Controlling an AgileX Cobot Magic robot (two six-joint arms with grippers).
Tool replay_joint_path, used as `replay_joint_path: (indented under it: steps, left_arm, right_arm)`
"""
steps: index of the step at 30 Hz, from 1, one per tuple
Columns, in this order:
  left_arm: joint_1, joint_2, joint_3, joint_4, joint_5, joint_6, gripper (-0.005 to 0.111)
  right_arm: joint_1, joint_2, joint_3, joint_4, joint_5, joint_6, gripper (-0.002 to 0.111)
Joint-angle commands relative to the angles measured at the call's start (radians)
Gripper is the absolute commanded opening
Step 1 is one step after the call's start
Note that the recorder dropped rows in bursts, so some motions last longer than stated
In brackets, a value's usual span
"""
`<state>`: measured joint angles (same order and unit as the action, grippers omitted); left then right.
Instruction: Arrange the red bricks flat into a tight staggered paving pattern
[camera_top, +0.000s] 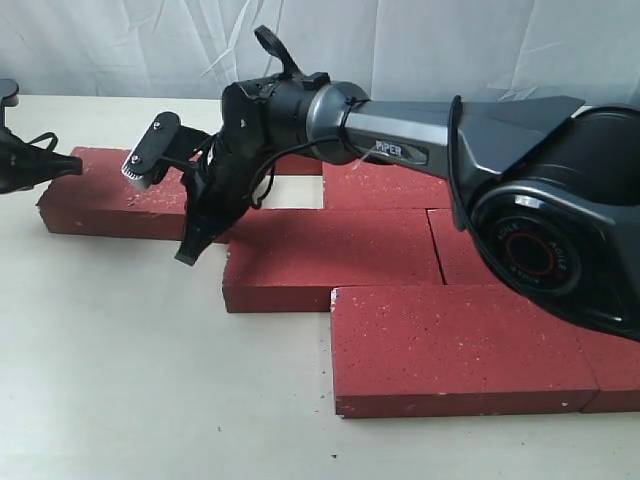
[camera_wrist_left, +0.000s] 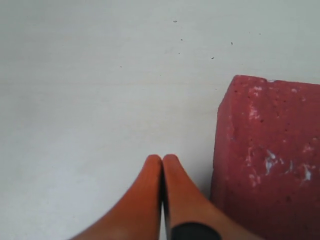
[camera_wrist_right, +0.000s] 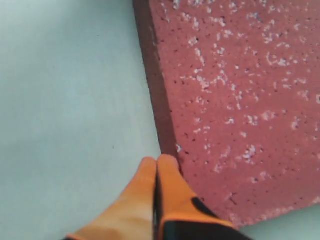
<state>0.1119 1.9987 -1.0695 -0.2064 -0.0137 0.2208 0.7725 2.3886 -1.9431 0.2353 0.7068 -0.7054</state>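
Note:
Several red bricks lie flat in staggered rows: a left brick (camera_top: 100, 195), a middle brick (camera_top: 330, 255), a front brick (camera_top: 450, 345) and a back brick (camera_top: 385, 185). My right gripper (camera_top: 192, 252) reaches across from the right and is shut, its tip low where the left and middle bricks meet. In the right wrist view its orange fingertips (camera_wrist_right: 167, 165) touch a brick's (camera_wrist_right: 240, 100) side near a corner. At the far left my left gripper (camera_top: 60, 165) is also shut and holds nothing. It sits (camera_wrist_left: 162, 159) just beside the left brick's end (camera_wrist_left: 270, 165).
More bricks (camera_top: 465, 250) continue to the right, partly hidden by the right arm's big base joint (camera_top: 545, 240). A narrow strip of table (camera_top: 295, 193) shows between the back and middle rows. Bare pale table (camera_top: 120, 360) spreads in front. A white curtain hangs behind.

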Motion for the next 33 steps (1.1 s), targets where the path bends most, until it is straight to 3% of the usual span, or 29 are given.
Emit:
replay_joint_path:
  steps: [1, 24, 33]
  left_arm:
    - [-0.02, 0.002, 0.003, -0.007, -0.013, -0.004, 0.0]
    - [-0.025, 0.002, 0.003, -0.005, -0.038, -0.004, 0.0]
    - [-0.023, 0.002, 0.003, -0.005, -0.052, -0.004, 0.0]
  right_arm:
    - [-0.008, 0.0, -0.006, -0.01, -0.046, 0.011, -0.001]
    - [-0.016, -0.079, -0.007, -0.016, 0.054, 0.055, -0.001]
    - [-0.105, -0.135, 0.0, -0.055, 0.175, 0.156, -0.001]
